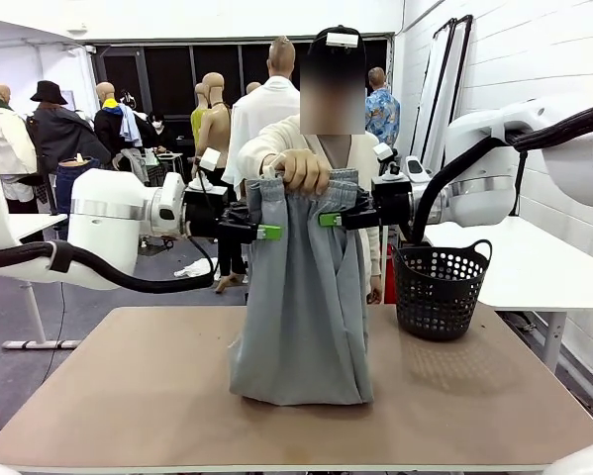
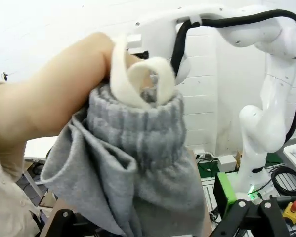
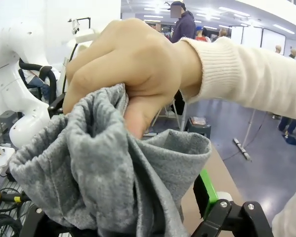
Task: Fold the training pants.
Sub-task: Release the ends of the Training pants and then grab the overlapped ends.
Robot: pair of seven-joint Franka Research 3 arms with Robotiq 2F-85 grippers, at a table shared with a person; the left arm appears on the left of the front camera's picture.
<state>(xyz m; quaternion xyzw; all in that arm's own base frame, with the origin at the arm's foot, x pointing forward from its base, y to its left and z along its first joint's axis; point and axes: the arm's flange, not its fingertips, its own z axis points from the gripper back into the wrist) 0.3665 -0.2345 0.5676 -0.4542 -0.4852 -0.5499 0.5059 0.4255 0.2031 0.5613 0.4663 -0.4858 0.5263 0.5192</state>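
Note:
The light grey training pants [image 1: 301, 307] hang upright from a person's hand [image 1: 298, 170], which bunches the elastic waistband; the leg ends rest crumpled on the table [image 1: 128, 396]. My left gripper [image 1: 261, 233] sits at the pants' left edge just below the waistband, and my right gripper [image 1: 331, 219] sits at the right edge. Both are open. In the left wrist view the ribbed waistband [image 2: 138, 128] and the hand [image 2: 63, 94] lie between my spread fingers [image 2: 256, 217]. In the right wrist view the gathered cloth [image 3: 98, 173] under the fist [image 3: 133, 74] fills the gap beside the green pad [image 3: 207, 190].
A black perforated basket [image 1: 442, 292] stands on the table at the right, close under my right arm. A white table [image 1: 534, 262] lies beyond it by the wall. The person stands at the far edge behind the pants.

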